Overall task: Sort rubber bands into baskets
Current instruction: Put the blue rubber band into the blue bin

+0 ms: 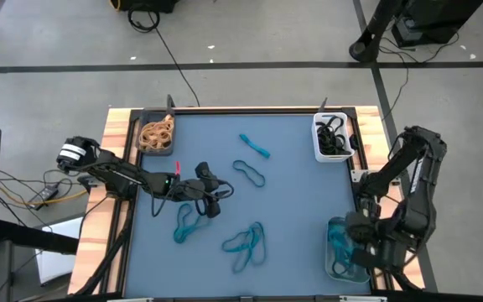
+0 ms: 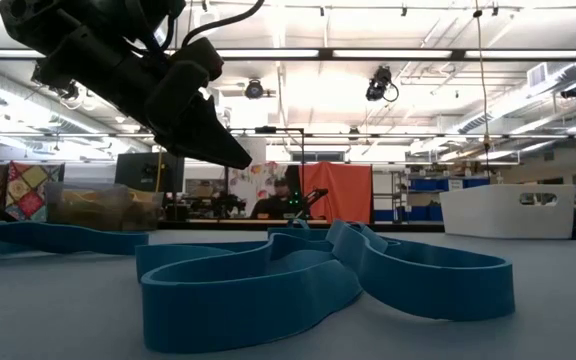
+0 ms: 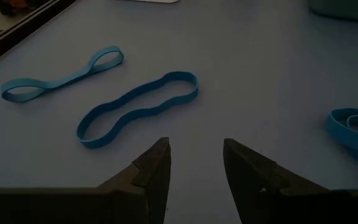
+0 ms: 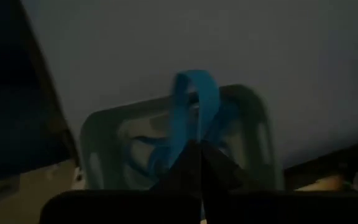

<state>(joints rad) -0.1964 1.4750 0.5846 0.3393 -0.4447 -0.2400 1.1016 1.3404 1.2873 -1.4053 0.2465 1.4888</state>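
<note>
Blue and teal rubber bands lie flat on the blue mat: a light blue one (image 1: 255, 147), a darker one (image 1: 250, 173), a teal one (image 1: 186, 223) and a teal cluster (image 1: 246, 242). My left gripper (image 1: 218, 195) hovers open at mid table, short of the darker band (image 3: 138, 109). My right gripper (image 4: 201, 155) is shut on a blue band (image 4: 194, 106) above the grey-teal basket (image 1: 335, 267) at the near right. The dark basket (image 1: 156, 134) holds tan bands and the white basket (image 1: 332, 137) holds black ones. My right gripper pinches a blue rubber band between its shut fingertips, at one part of the loop (image 4: 190, 140). The fingers point steeply down from above. The band hangs slack below them over the grey-teal basket; I cannot tell whether its lower end touches the bands inside.
The mat's black frame (image 1: 116, 126) lies on the wooden table. Cables (image 1: 32, 189) lie off its left edge. In the low view the teal cluster (image 2: 318, 280) fills the foreground, with my left gripper (image 2: 203, 125) above the mat behind it. Bare mat lies between the bands.
</note>
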